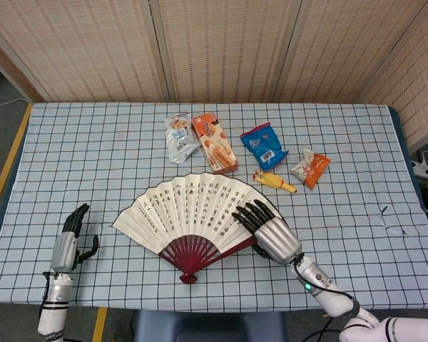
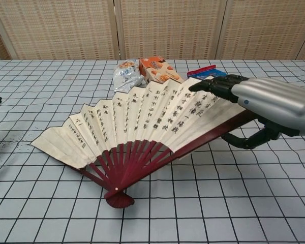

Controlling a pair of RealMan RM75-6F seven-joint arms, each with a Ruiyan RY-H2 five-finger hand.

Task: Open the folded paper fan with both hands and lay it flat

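Checked cloth (image 1: 357,142) (black grid lines on white) covers the table. Far half holds a row of items: clear snack bag (image 1: 179,137), touching an orange biscuit box (image 1: 215,143) on its right; blue snack packet (image 1: 263,146) near; yellow rubber chicken (image 1: 274,182) just beside it; small orange-and-white packet (image 1: 311,169) at the right end. Woven folding screen (image 1: 221,50) behind the table.

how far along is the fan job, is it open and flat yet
Done: the paper fan is spread fully open, pivot toward the robot. In hand: the right hand grips its right edge, which the chest view shows raised off the table. The left hand is open and apart. Left: lower that edge flat and let go.
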